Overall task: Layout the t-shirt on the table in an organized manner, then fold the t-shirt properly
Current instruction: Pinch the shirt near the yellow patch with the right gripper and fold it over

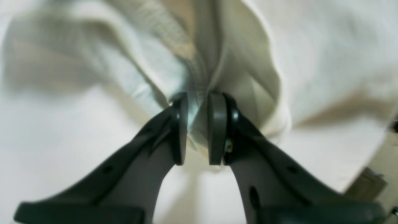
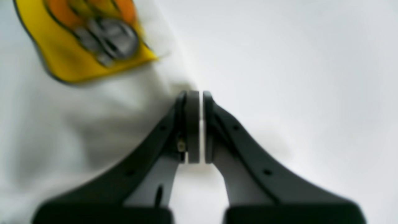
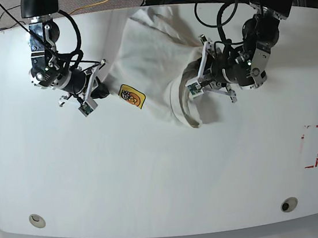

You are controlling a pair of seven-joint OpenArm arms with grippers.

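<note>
From the left wrist, a bunched fold of the t-shirt [image 1: 217, 62] is seen pinched between the pads of the left gripper [image 1: 197, 130], presumably so the cloth can be pulled flat. From the right wrist, the right gripper [image 2: 196, 127] is seen nearly closed and empty next to an edge of the t-shirt, beside the yellow graphic [image 2: 84, 40]. From the base view, the t-shirt [image 3: 151, 56] is shown crumpled on the table [image 3: 154, 177] between both arms, not yet spread.
</note>
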